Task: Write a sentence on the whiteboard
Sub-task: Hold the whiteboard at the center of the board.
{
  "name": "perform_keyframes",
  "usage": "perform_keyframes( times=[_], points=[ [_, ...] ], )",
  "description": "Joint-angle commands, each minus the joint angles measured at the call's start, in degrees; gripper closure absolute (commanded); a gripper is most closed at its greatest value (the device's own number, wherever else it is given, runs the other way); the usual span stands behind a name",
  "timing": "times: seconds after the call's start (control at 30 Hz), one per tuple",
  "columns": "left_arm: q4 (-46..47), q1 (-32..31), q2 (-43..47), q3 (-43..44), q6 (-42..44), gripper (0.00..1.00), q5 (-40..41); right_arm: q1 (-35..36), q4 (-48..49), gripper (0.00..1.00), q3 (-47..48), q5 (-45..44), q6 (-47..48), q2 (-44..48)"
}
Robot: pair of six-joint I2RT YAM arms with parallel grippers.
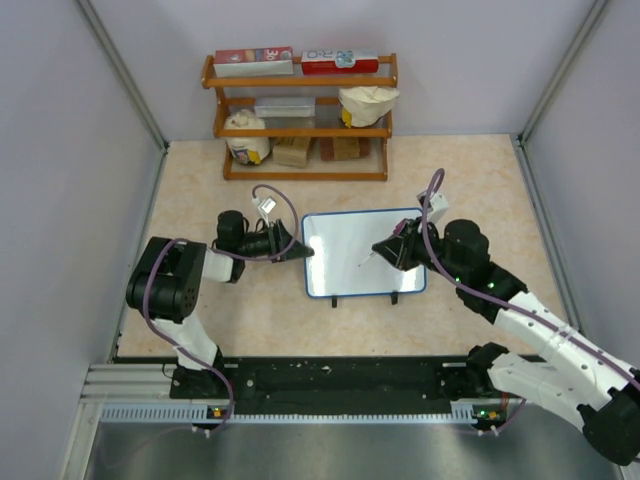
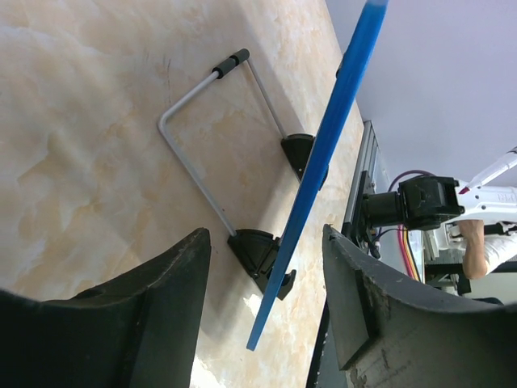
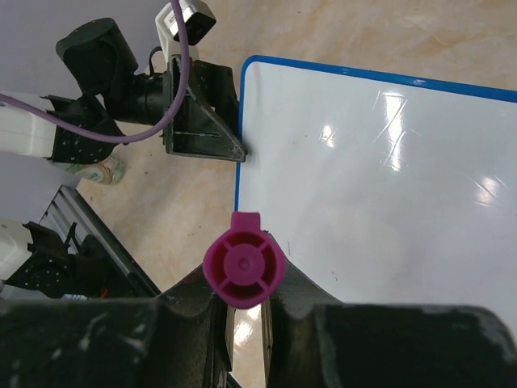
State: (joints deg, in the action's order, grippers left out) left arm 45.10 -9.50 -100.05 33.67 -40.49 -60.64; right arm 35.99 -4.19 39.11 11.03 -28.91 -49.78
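Note:
The whiteboard (image 1: 355, 255) stands tilted on two black feet at mid-table, white and glossy in a thin blue frame. In the right wrist view its face (image 3: 363, 162) shows only glare and a few tiny specks. My left gripper (image 1: 305, 252) is at the board's left edge. In the left wrist view the blue frame edge (image 2: 339, 121) runs between the open jaws of the left gripper (image 2: 265, 234) without touching either finger. My right gripper (image 1: 385, 248) hovers over the board's right half. This right gripper (image 3: 246, 283) is shut on a marker with a magenta end (image 3: 244, 271).
A wooden shelf (image 1: 300, 110) with boxes, bags and jars stands at the back. Behind the board lies its wire prop (image 2: 194, 105), joined to the feet (image 2: 257, 246). Grey panels wall in the table on the left, right and back. A black rail (image 1: 330, 385) runs along the near edge.

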Motion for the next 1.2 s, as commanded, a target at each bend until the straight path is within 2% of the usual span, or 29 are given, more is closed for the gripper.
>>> perform_keyframes(
  times=[0.0, 0.37, 0.6, 0.63, 0.73, 1.17],
  points=[
    [5.6, -0.3, -1.5, 1.7, -1.2, 0.41, -1.8, 0.9, 5.6, 1.00, 1.0, 0.5, 1.1, -1.0],
    [4.9, -2.7, -2.3, 2.8, -0.3, 0.60, -2.6, 1.1, 10.2, 1.00, 2.8, 0.5, 1.3, -6.2],
    [5.2, -2.7, -2.5, 2.9, -0.7, 0.83, -3.2, 3.7, 12.4, 1.00, 5.8, -4.9, 4.4, -10.2],
    [5.2, -2.7, -2.6, 2.9, -0.7, 0.90, -3.3, 3.7, 12.9, 1.00, 6.0, -5.4, 4.6, -10.4],
    [6.7, -2.7, -2.9, 2.7, -1.7, 0.99, -3.8, 3.9, 15.0, 1.00, 6.0, -6.7, 5.5, -11.4],
    [7.6, -2.7, -4.0, 2.5, -2.7, 1.00, -4.3, 4.3, 22.5, 1.00, 6.4, -7.9, 7.5, -14.8]
  ],
)
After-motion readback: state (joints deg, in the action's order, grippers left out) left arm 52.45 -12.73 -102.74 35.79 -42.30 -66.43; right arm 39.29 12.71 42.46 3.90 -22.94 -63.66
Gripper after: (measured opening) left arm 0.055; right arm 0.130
